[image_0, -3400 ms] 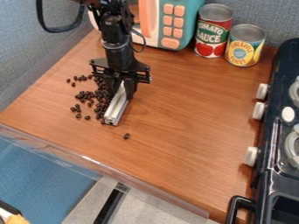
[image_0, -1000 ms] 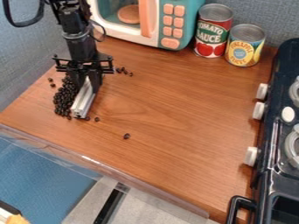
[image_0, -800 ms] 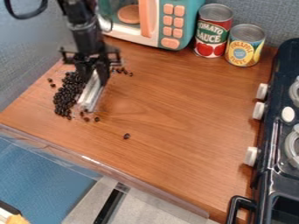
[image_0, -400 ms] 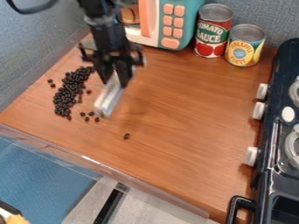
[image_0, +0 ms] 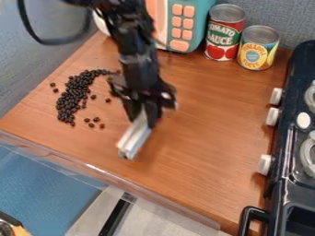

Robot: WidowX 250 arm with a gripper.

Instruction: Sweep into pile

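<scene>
The black gripper [image_0: 146,113] hangs over the middle-left of the wooden counter, shut on a silver metal bar [image_0: 134,138] that slants down toward the front left. To its left lies a long, narrow pile of dark beans [image_0: 73,94]. A few loose beans [image_0: 96,120] sit at the pile's lower right, and one more [image_0: 107,100] is between the pile and the gripper. Two others rest on the pile's left side. The bar stands apart from the pile.
A toy microwave [image_0: 179,23] stands at the back, with a tomato sauce can [image_0: 224,33] and a pineapple can [image_0: 258,48] beside it. A dark toy stove [image_0: 295,138] borders the right. The counter's front edge [image_0: 111,173] runs diagonally below.
My gripper swept the beans left into a denser pile, then moved away right and toward the front with the bar. The lone bean in front is now out of sight near the bar.
</scene>
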